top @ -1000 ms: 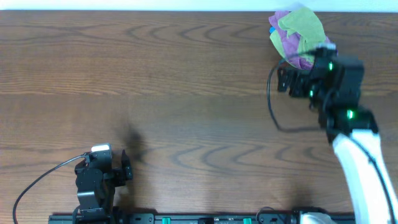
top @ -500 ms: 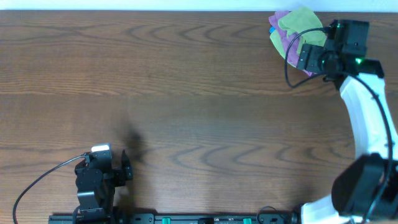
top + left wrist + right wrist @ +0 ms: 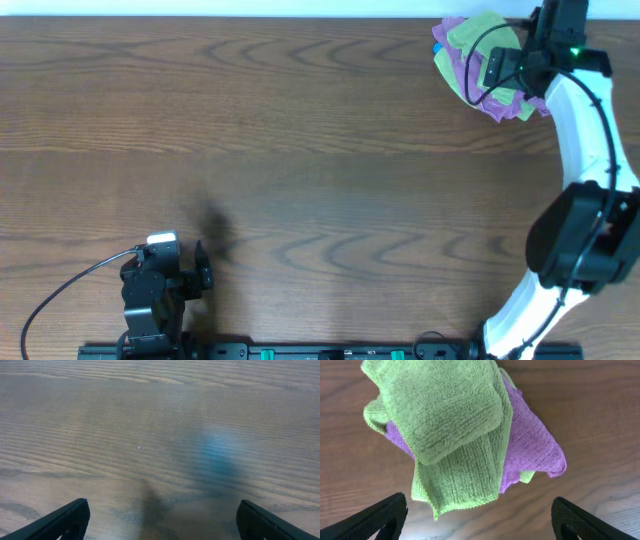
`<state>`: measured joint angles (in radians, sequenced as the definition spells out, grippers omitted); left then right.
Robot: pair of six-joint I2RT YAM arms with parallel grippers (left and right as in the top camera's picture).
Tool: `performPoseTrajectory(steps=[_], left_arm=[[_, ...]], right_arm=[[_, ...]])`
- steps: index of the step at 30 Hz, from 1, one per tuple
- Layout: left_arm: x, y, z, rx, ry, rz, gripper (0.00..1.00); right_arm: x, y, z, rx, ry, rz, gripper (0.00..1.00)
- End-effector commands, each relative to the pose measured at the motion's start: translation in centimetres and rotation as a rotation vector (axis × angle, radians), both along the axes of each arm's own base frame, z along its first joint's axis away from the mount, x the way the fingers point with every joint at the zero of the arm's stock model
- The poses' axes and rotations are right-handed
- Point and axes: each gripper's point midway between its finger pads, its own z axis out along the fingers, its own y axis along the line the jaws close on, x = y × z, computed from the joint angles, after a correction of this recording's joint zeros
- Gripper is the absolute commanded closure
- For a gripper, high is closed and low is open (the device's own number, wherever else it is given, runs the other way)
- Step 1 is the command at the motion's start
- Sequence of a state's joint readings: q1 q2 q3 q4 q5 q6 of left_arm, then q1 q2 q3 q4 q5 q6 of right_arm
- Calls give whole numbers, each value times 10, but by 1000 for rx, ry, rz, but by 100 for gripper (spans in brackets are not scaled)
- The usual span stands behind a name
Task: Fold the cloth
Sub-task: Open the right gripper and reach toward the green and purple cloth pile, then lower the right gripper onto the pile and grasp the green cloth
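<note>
We find the left gripper [image 3: 162,520] at the near left of the brown wood-grain table [image 3: 300,150], its fingers spread wide and holding nothing. The right gripper [image 3: 479,519] hangs at the far right, fingers likewise wide, above a yellow-green terry cloth [image 3: 450,420] bunched on a purple textured cloth [image 3: 532,445]. The cloth to be folded lies at the far right of the table.
</note>
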<state>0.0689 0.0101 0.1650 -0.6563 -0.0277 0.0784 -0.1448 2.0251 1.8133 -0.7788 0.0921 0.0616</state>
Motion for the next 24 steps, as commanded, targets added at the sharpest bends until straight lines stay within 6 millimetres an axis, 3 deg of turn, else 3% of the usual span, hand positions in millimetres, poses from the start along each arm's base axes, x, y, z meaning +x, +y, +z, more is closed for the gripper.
performPoseTrajectory(steps=[1,13,21,24], left_arm=[[0,0,-3,6,5,-2,5],[0,0,-3,6,5,-2,5],[0,0,-3,6,5,-2,5],[0,0,-3,6,5,-2,5]], right_arm=[[13,-9,1,-32,-6,-4,8],[22,16,-7,20,-6,111,7],[25,23,-57,26,87,138,8],[24,12,-71,-24,118,103,9]])
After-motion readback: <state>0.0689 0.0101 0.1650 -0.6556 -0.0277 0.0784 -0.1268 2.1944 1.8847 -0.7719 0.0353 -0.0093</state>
